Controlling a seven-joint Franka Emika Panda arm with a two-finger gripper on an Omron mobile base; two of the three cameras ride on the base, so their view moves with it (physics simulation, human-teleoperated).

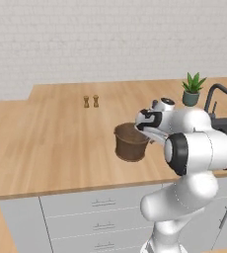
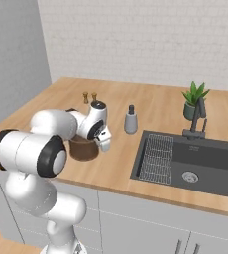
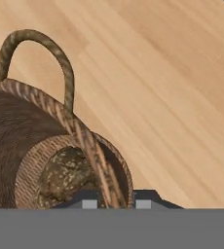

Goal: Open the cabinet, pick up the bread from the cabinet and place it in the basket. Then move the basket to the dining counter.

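The round brown woven basket (image 1: pixel 131 143) stands upright on the light wood dining counter (image 1: pixel 46 143), in front of the white brick wall. My gripper (image 1: pixel 146 131) reaches it from the right and is shut on its rim. In the hand view the rim (image 3: pixel 92 151) runs down between my two fingertips (image 3: pixel 89 203), and an arched handle (image 3: pixel 60 58) rises above it. The bread (image 3: pixel 65 175), a rough dark brown lump, lies inside the basket (image 3: pixel 16 136). In the right base view my gripper (image 2: pixel 104 145) hangs at the basket's (image 2: pixel 84 150) right side. The cabinet is out of view.
Two small shakers (image 1: pixel 91 101) stand at the back of the counter. A soap dispenser (image 2: pixel 131 120), a dark sink (image 2: pixel 195 163) with faucet (image 2: pixel 200 116) and a potted plant (image 2: pixel 194 101) lie to the right. Grey drawer fronts (image 1: pixel 103 207) sit under the counter edge.
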